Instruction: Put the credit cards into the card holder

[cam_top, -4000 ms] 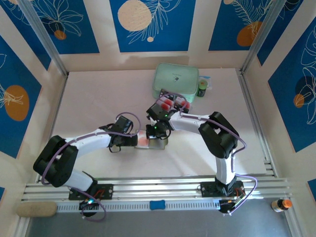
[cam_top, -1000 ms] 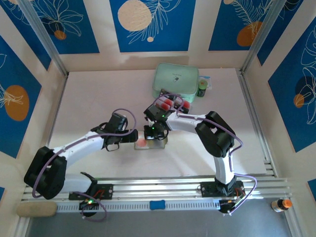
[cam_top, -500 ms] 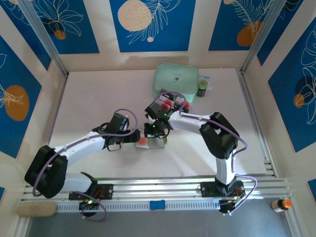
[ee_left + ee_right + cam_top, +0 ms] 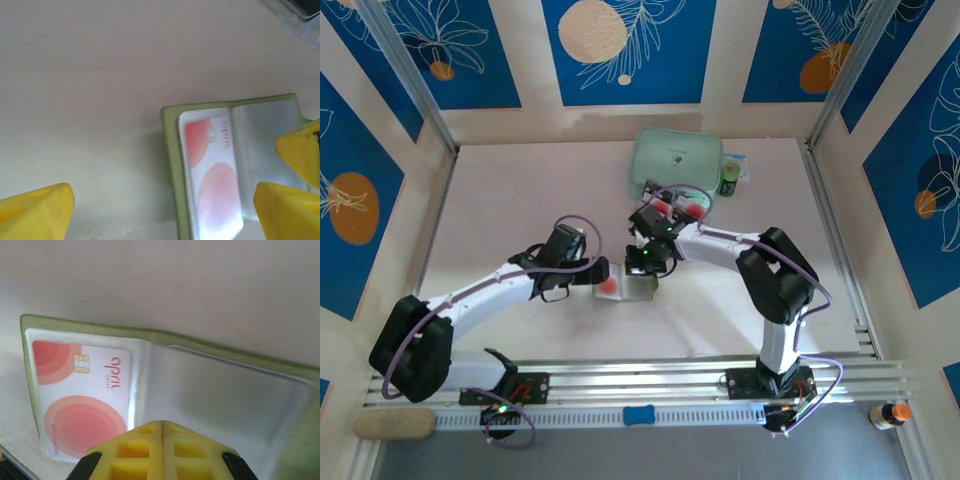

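Blue floral walls (image 4: pixel 650 60), pale table (image 4: pixel 520 190)

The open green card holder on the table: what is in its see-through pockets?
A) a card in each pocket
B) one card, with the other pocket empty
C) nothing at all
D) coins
B: the right wrist view shows one credit card with red circles in one pocket of the card holder, the pocket beside it bare.

The credit card (image 4: pixel 82 395) in the card holder (image 4: pixel 225 405) bears sideways red lettering that reads "april".
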Motion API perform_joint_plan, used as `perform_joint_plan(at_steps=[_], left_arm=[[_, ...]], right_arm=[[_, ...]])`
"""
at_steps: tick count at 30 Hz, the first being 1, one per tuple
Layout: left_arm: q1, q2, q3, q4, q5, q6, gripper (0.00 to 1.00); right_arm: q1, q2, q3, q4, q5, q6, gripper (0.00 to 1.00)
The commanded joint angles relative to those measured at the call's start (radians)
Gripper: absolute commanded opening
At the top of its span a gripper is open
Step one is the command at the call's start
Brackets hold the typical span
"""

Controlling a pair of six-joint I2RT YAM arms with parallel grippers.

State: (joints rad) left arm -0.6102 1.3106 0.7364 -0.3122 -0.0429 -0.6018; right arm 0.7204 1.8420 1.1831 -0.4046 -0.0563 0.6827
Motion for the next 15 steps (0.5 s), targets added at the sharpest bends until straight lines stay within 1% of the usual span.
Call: perform_joint_plan(at_steps=[1,6,10,15], left_arm=[[-0.029,-0.027,0.055,-0.036,-0.028,-0.023,0.92],[-0.089,0.005,0.1,-0.041,-0.049,-0.033,0.92],[-0.133,0.059,0.119,-0.027,-0.056,-0.044,0.9],[-0.169,0.119,0.131,-0.021,-0.066,-0.047,0.9]], right_arm=[[-0.035,-0.059,-0.027,-0.001,-0.027,-0.025,0.0],[-0.068,-0.072,-0.046,-0.012,-0.036,-0.053,0.0],[-0.074,-0.065,-0.045,-0.018,-0.043,-0.068,0.0],[-0.069,-0.041,-0.034,-0.019,-0.056,-0.075,0.0]])
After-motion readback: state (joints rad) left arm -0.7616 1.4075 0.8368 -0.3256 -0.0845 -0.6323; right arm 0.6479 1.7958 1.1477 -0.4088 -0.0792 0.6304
